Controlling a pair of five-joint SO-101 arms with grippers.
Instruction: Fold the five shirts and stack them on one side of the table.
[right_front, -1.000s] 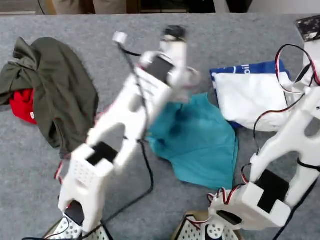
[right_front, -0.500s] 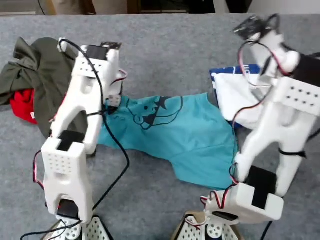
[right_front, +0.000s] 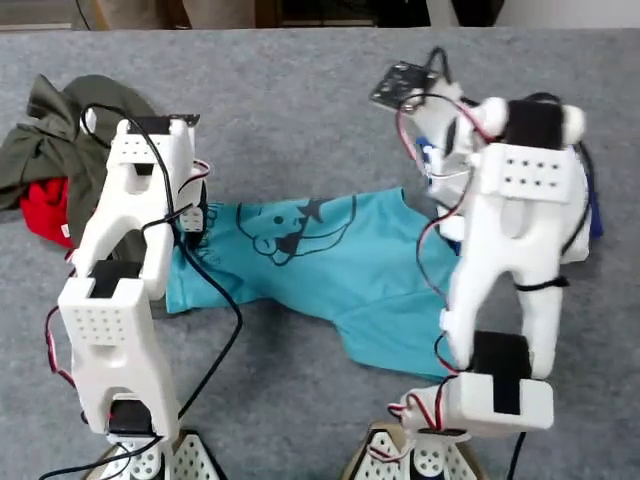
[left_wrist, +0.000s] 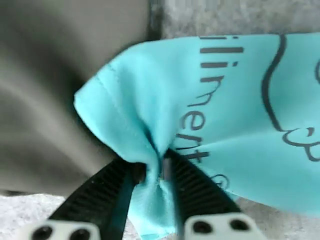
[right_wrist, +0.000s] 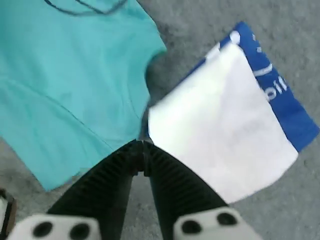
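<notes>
Teal shirt (right_front: 330, 260): lies print-up mid-tabletop (right_front: 300, 100), between the two arms. Its long axis runs side to side, from your left arm across to your right. It is stretched out, not flat; the near edge is uneven.

Left tool (left_wrist: 155, 170): clamped on a bunched fold of the teal shirt's edge at the shirt's left end, just beside the olive shirt (right_front: 60, 130).

Right tool (right_wrist: 142, 147): jaws together, nothing seen between them. It hangs over the narrow gap where the teal shirt's right end meets the white shirt (right_wrist: 225, 130). You are holding one end only. The free end lies directly below and just beside the right tool, so that arm is the nearer for the second pinch.

Count, shirts: five.
- One teal, in hand.
- One olive, crumpled at far left.
- One red (right_front: 40, 210), tucked against the olive.
- One white, folded, resting on one blue (right_wrist: 280, 100) at the right.

Judgement: two look folded and stacked; three remain.
</notes>
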